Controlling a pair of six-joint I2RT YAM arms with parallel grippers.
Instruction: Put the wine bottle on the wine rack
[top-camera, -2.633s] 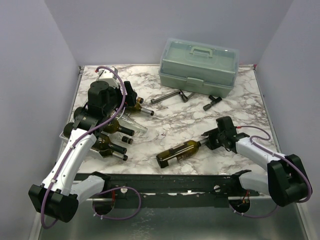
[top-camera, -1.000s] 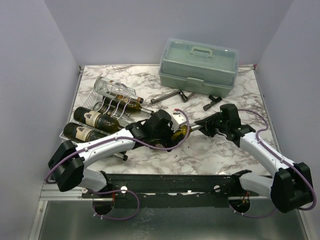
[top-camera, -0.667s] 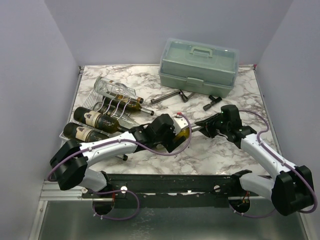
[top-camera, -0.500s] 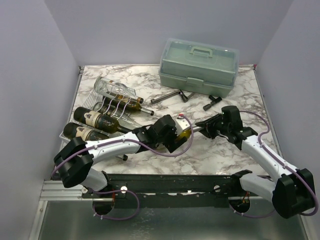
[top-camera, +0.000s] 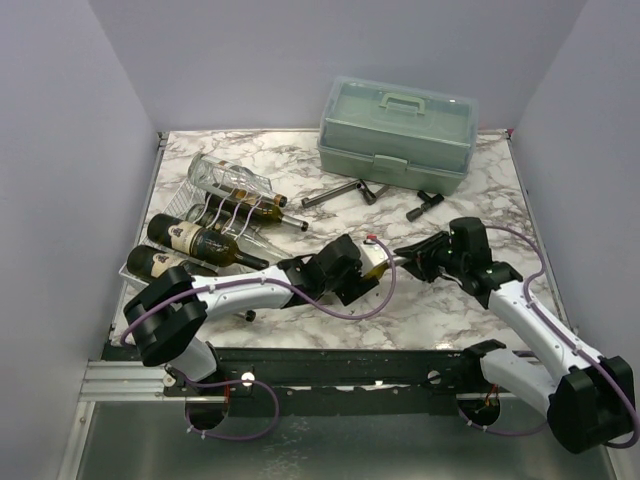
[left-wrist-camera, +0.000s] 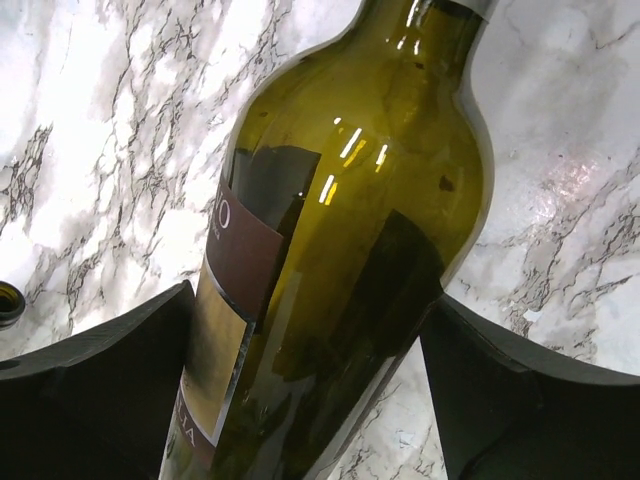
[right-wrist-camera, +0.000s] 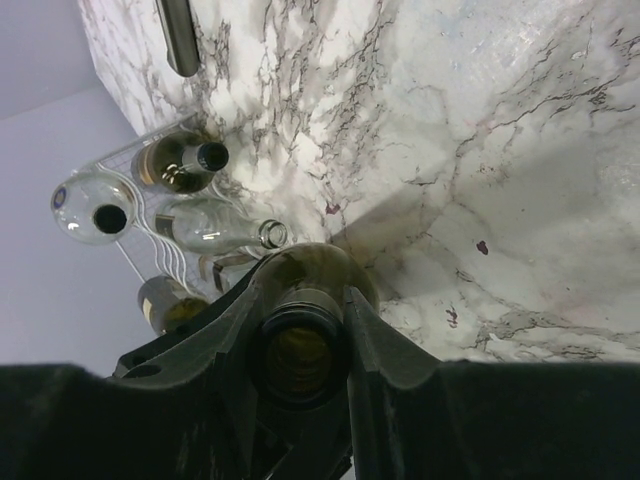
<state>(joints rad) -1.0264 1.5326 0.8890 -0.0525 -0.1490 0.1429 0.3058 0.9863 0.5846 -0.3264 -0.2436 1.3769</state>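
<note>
The green wine bottle with a maroon and gold label lies between both grippers at the table's middle front. My left gripper straddles its body, one black finger pressed on each side, as the left wrist view shows around the bottle. My right gripper is shut on the neck; the right wrist view shows the bottle's mouth between my fingers. The white wire wine rack lies at the left and holds several bottles. It also shows in the right wrist view.
A pale green toolbox stands at the back right. A metal tool and a black tool lie in front of it. A clear bottle lies on the rack's far end.
My left arm left the rack and came right, over the bottle's body. My right gripper took the neck. Since then both grippers and the bottle have shifted slightly right and nearer.
</note>
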